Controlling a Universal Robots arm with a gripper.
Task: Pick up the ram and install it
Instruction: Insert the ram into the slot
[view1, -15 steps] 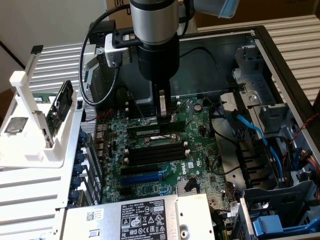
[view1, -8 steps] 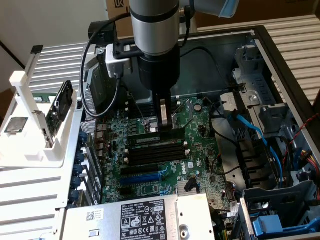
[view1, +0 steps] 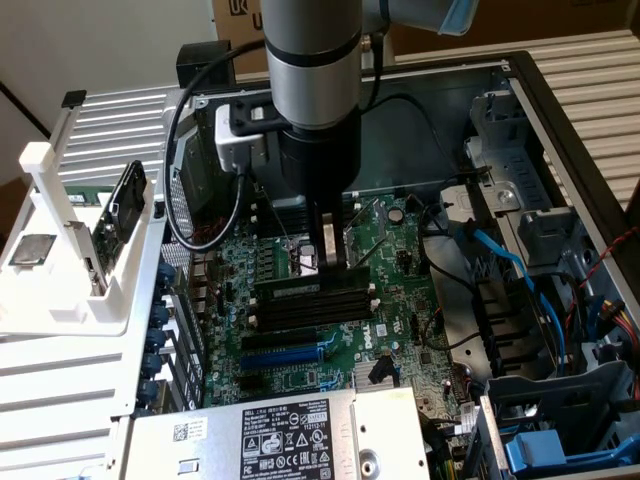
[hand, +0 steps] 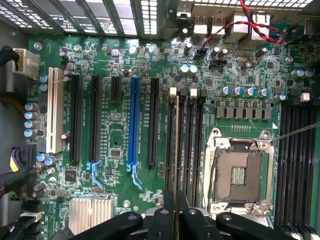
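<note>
Open case (view1: 565, 120) with the motherboard (view1: 400, 300) lying flat inside; the arm is reaching down from the far side. The gripper (view1: 335, 262) is hanging over the middle of the board, its fingers drawn close together and clamping the ram (view1: 300, 287) by its upper edge. The ram is standing on edge, running left to right in the exterior view along the bank of black slots (view1: 315, 310) just near of the socket (view1: 305, 258).

In the wrist view the gripper (hand: 175, 195) is pinching the ram (hand: 176, 145), which is showing edge-on as a thin pale line. It is lining up with the side of the slot bank (hand: 192, 145) away from the open socket (hand: 237, 175). Whether it is fully seated cannot be told. A blue slot (hand: 134, 120) is lying beside the bank, on the bare green board (hand: 114, 130).

At the exterior view's left, outside the case, a white rack (view1: 50, 300) is carrying a square silver chip (view1: 33, 250). At the near edge a power supply (view1: 230, 440) is showing its label.
</note>
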